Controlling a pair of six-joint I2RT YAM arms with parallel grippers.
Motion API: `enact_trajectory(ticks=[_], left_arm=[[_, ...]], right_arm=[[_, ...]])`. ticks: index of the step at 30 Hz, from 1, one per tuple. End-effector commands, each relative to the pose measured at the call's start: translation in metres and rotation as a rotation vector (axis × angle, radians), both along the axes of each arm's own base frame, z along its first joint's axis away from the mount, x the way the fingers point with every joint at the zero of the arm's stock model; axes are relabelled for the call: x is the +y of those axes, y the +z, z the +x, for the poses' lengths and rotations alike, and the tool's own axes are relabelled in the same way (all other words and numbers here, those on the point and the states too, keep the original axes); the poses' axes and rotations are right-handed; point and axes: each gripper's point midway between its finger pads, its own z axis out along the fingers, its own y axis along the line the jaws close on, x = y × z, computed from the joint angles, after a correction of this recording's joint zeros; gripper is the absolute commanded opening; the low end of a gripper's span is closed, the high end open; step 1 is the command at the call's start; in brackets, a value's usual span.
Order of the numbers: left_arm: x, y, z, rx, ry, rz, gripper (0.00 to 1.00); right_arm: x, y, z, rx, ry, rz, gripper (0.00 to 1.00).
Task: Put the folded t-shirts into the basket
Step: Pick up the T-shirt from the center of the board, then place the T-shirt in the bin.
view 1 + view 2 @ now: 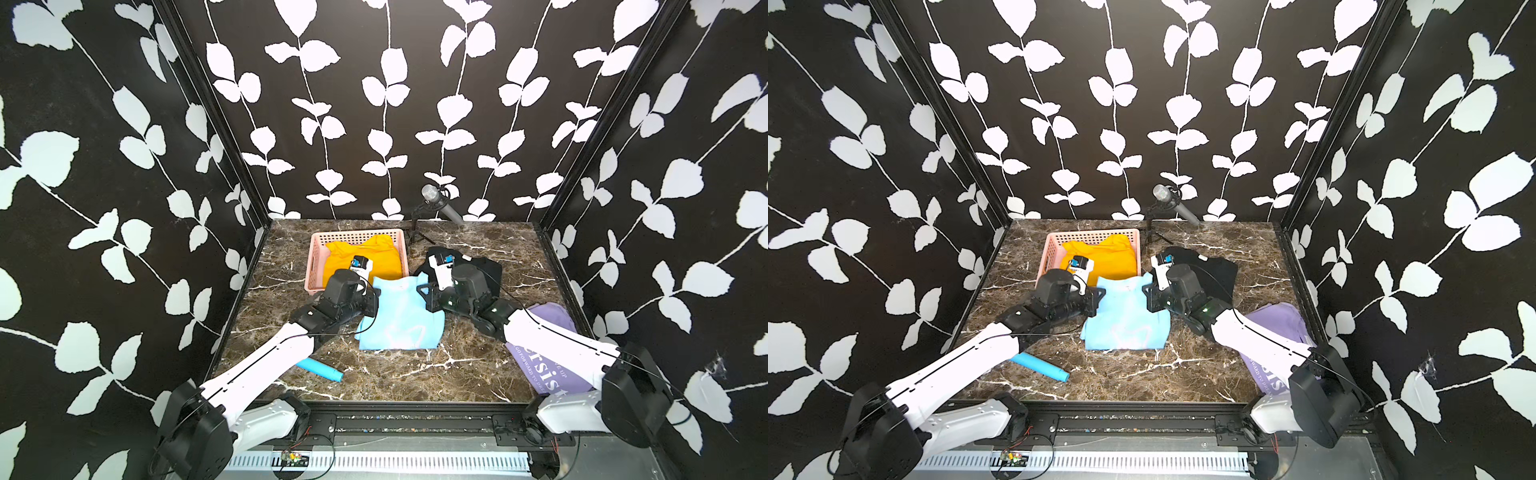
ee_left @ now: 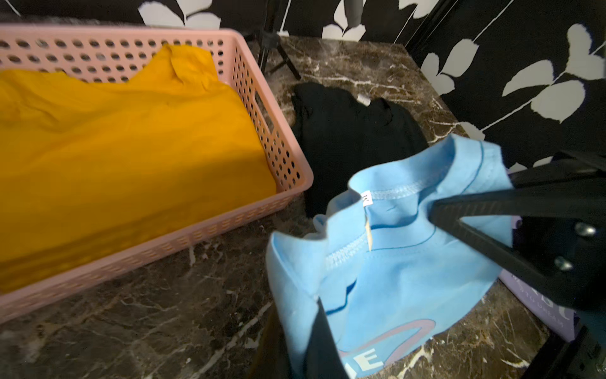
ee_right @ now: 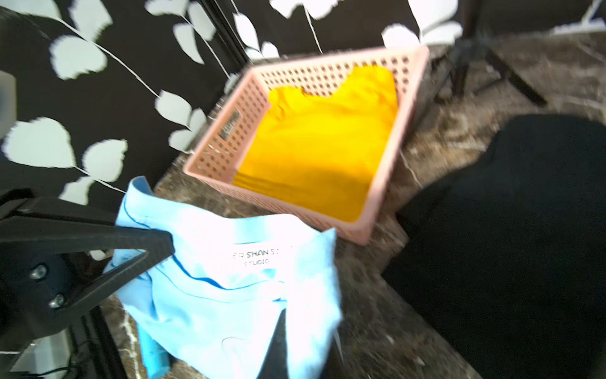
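Jaws of the left gripper (image 1: 373,297) and the right gripper (image 1: 424,293) are both clamped tight on the light blue shirt (image 1: 399,316), one on each side edge near the collar, so the cloth bunches up between them. This shirt sits just in front of the pink basket (image 1: 316,257), between the two arms. Inside its neck the print reads "ER SHAN S…" over "STUDIO" in the right wrist view; a white "E" and a pale curved outline show lower on the front.

A yellow shirt (image 1: 382,262) lies in the basket. A black shirt (image 1: 486,270) lies on the tabletop (image 1: 415,374) just beside the basket, a small white tag at its collar. Nearer the front, a lavender shirt (image 1: 548,316) lies partly under the right arm, with "ersist" in white and a smaller line starting "GO FORWARD TO". A light blue tube (image 1: 320,369) lies under the left arm, and a microphone (image 1: 436,199) on a tripod stands at the back.
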Motion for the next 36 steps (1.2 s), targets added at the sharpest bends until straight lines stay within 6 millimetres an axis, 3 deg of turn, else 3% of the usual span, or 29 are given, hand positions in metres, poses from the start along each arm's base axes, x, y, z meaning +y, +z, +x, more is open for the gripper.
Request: enact_trajectory(ticks=[1, 9, 17, 28, 36], left_arm=[[0.029, 0.013, 0.002, -0.010, 0.053, 0.103, 0.00], [0.067, 0.055, 0.021, -0.073, 0.150, 0.112, 0.00], [0.101, 0.059, 0.054, -0.066, 0.248, 0.184, 0.00], [0.136, 0.035, 0.108, 0.016, 0.323, 0.158, 0.00], [0.145, 0.008, 0.146, 0.067, 0.328, 0.213, 0.00]], right_arm=[[0.011, 0.045, 0.006, -0.087, 0.006, 0.057, 0.00], [0.039, 0.081, 0.024, -0.124, 0.000, 0.114, 0.00], [0.066, 0.095, 0.057, -0.123, -0.052, 0.145, 0.00], [0.102, 0.061, 0.111, -0.081, -0.128, 0.105, 0.00], [0.120, 0.035, 0.145, -0.056, -0.149, 0.061, 0.00]])
